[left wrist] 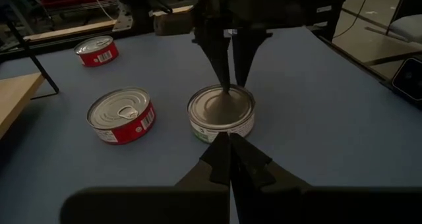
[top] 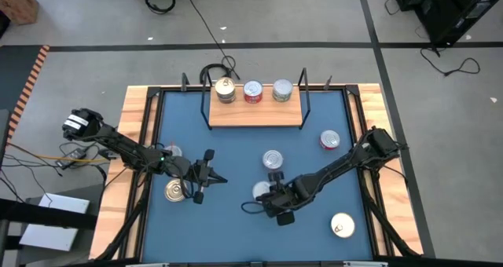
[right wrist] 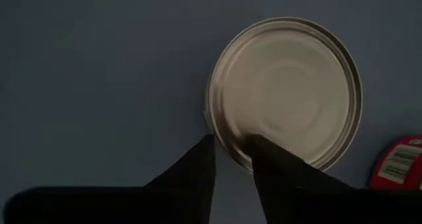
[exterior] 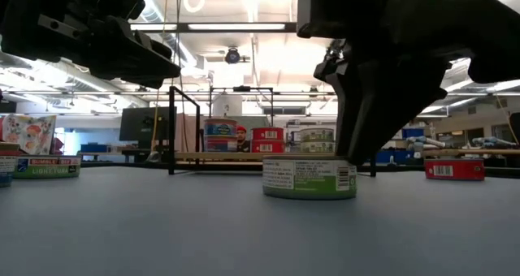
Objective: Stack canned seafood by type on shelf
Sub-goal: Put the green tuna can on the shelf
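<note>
The tabletop [top: 236, 149] carries a plain silver-lidded tin [left wrist: 221, 110], upright near its middle, axis vertical, no long side. It looks rigid, weighty and slick; best pinched across the rim. The right gripper [right wrist: 232, 159] hangs over it, fingers slightly apart, one across the rim. The left gripper [left wrist: 229, 157], closed empty, waits beside.

Shelf [top: 255, 115] sits at table's [top: 236, 235] far edge w/ three stacks of two tins [top: 253, 91] in a row on it. Right gripper [top: 271, 190] is mid-table over a tin [left wrist: 221, 110], another tin [top: 272, 159] just behind it; left gripper [top: 222, 179] is to its left. More tins lie near the left edge [top: 177, 191], right side [top: 329, 140] and front-right corner [top: 342, 226].
</note>
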